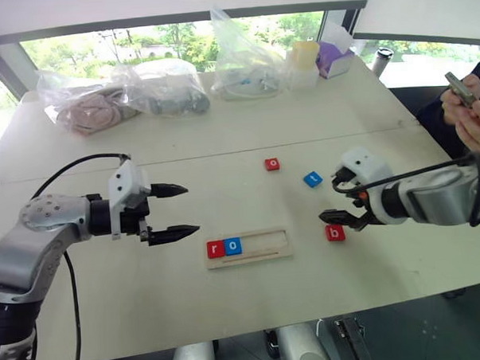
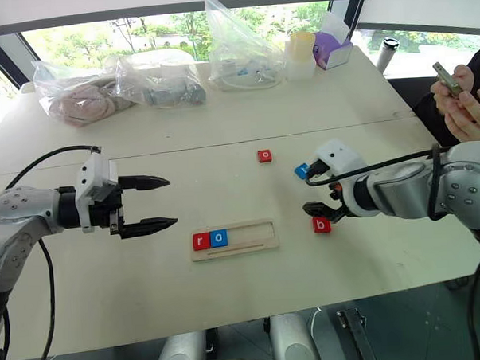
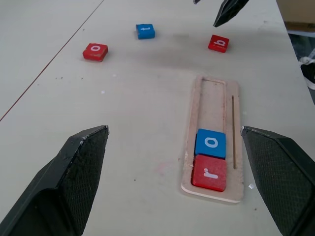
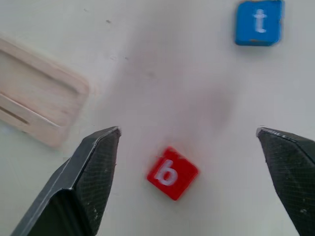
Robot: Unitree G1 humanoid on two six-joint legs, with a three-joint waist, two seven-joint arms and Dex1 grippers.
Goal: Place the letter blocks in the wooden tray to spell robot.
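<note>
Now the right gripper hangs wide open over the small red square "b" block on the white counter, beside the long pale wooden tray. Block sits crooked, so it might slip. Left gripper open too.

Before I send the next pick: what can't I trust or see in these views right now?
- Right gripper: in the head views its white housing hides part of the fingers.
- Wooden tray: right wrist view cuts it off at the edge, hiding the placed tiles.
- Plastic bags: contents too small to identify.
- Person's hands: arms cut off by the edge.
</note>
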